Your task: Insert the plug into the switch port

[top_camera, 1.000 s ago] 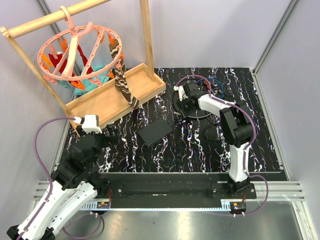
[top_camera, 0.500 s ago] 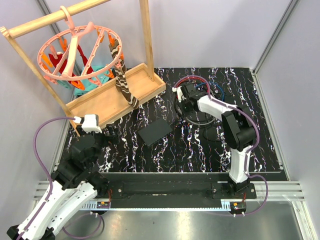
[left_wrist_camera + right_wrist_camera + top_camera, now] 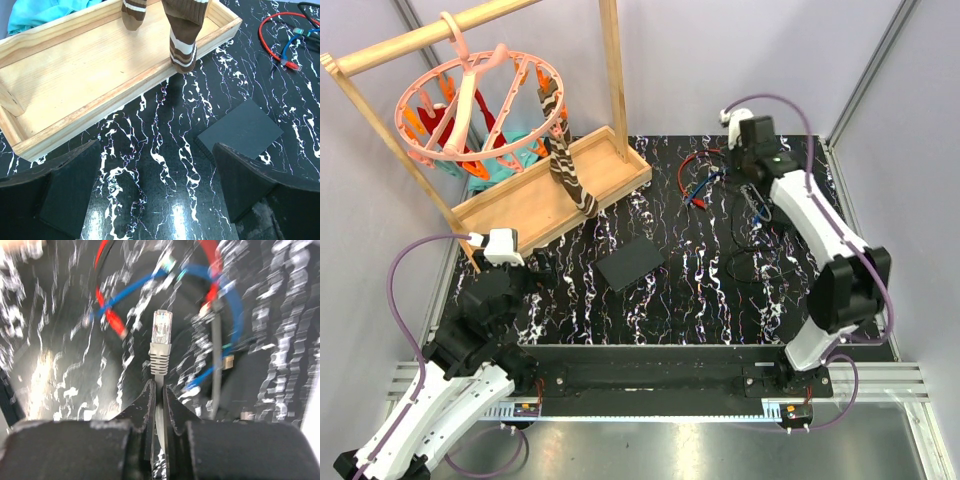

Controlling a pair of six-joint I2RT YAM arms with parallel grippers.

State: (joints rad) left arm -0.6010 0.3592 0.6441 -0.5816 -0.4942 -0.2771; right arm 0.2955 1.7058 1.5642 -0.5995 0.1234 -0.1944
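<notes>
I held the grey plug (image 3: 161, 337) pinched in my right gripper (image 3: 159, 392) over the coloured cables (image 3: 132, 292), left gripper (image 3: 157, 175) wide open, empty, black switch box (image 3: 630, 262) flat mid-table, well apart.

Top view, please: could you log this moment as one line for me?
right jaws: shut behind plug, held far right | left jaws: open, empty | switch: flat, centre | plug: not yet inserted
</notes>
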